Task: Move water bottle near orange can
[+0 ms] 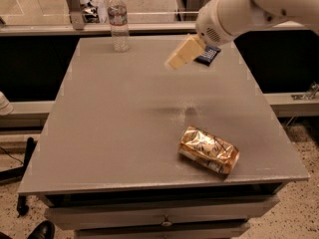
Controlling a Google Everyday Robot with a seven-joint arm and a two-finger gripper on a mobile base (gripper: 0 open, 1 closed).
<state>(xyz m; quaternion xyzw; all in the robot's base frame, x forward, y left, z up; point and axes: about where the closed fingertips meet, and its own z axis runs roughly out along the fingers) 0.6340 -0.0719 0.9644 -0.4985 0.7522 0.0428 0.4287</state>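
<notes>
The water bottle (118,21) stands upright at the far left corner of the grey table (124,133), clear with a white cap and a pale label. The orange can (209,150) lies on its side near the front right, shiny gold with a crinkly surface. My gripper (184,53), cream-coloured on a white arm, hangs above the far middle of the table, to the right of the bottle and well apart from it. It holds nothing that I can see.
A small dark blue packet (208,55) lies at the far right of the table, partly behind the gripper. The arm (244,9) reaches in from the upper right. A rail and posts run behind the table's far edge.
</notes>
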